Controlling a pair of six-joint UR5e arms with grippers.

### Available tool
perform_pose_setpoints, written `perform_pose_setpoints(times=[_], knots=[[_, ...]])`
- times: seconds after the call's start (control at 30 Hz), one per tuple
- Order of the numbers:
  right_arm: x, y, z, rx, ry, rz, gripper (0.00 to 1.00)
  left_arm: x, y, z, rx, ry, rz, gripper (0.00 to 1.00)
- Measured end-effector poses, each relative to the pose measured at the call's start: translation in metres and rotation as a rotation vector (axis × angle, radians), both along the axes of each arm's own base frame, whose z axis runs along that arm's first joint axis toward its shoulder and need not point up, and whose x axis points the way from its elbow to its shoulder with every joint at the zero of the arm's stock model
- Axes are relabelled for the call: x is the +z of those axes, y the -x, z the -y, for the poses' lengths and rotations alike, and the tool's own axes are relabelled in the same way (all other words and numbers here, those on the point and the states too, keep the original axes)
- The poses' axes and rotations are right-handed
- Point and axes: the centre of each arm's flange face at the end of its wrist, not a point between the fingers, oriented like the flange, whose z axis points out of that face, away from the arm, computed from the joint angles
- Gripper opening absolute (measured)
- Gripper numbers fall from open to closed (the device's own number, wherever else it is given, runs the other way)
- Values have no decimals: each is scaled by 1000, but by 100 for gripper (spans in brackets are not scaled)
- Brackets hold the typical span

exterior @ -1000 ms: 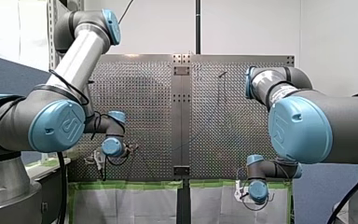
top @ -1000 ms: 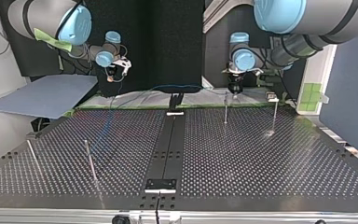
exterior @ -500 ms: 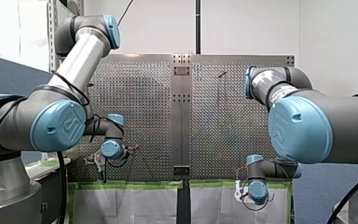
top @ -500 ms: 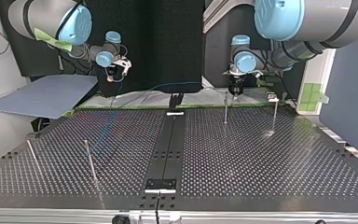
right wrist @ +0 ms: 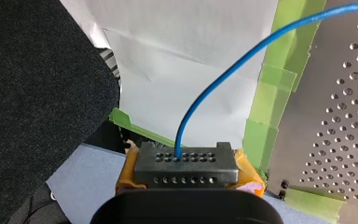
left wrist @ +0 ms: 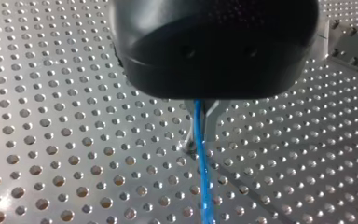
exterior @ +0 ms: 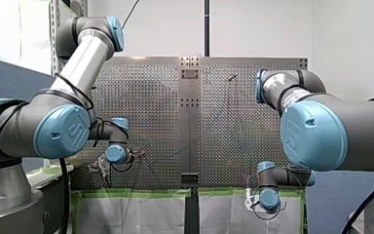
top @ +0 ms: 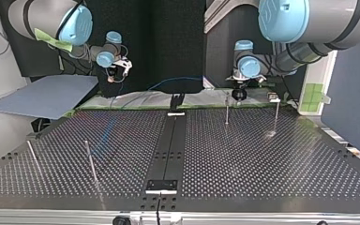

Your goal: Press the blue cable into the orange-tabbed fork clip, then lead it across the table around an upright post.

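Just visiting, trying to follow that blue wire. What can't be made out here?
Left wrist view: the black body of my left gripper hides the upper stretch of the blue cable.
Right wrist view: the cable runs off the edge.
Top view: the cable is too thin to trace across the perforated table.
Orange-tabbed fork clip: not recognisable in any view; in the front view my left arm and my right arm cover the table's sides.

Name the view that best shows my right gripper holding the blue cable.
Right wrist view: the blue cable rises from between the right gripper's shut fingers. Top view shows it small and far; front view hides the grip; left wrist view shows only another stretch.
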Motion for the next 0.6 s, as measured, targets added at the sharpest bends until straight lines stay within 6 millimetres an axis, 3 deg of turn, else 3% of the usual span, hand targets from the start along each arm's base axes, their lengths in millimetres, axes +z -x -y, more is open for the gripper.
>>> perform_pose_setpoints(times=[0.6], knots=[[0,6,4,-15,4,1,0,3,-8,-4,2,-16,4,0]])
